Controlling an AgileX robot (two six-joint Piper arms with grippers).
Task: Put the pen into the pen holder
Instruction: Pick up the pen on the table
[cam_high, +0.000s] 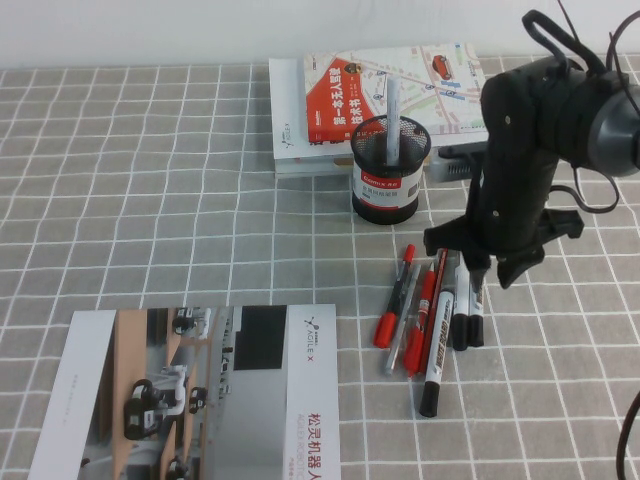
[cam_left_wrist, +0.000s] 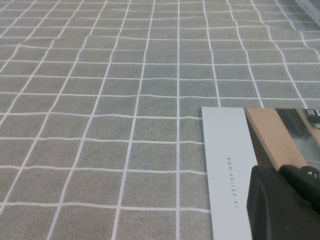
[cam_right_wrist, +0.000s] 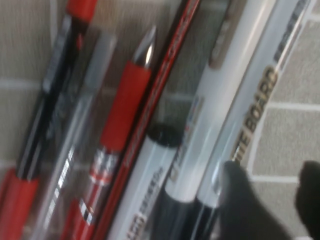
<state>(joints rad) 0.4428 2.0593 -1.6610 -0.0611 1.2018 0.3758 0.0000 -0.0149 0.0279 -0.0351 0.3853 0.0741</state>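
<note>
Grey checked cloth covers the surface. At the near left lies a brochure (cam_high: 190, 395). The left gripper (cam_left_wrist: 282, 207) is out of the high view. Its own camera shows only a dark piece of it over that brochure's white margin, and it is closed.

Further right, toward the back, stands the pen holder (cam_high: 390, 172) with one pale pen (cam_high: 393, 112) already upright in it, just in front of a stack of books (cam_high: 375, 95). Nearer and to the right is a tight row of pens and markers. The pen (cam_high: 478, 315) lies at the row's right end, touching a plainer white marker (cam_high: 461, 315), with a fatter marker (cam_high: 436, 352) next to that.

The likely trouble is that crowding. With the barrels touching, a closing pinch could take the neighbour too, or a finger landing on top of the pen could roll it away. At the holder, the standing pen could block the drop.

The right gripper (cam_high: 485, 275) hangs low over the row's right end. From its wrist, the fingers (cam_right_wrist: 245, 200) are apart with a modest gap and hold nothing. One overlaps the pen (cam_right_wrist: 260, 100) near its black cap, and the other sits over bare cloth beside it.
</note>
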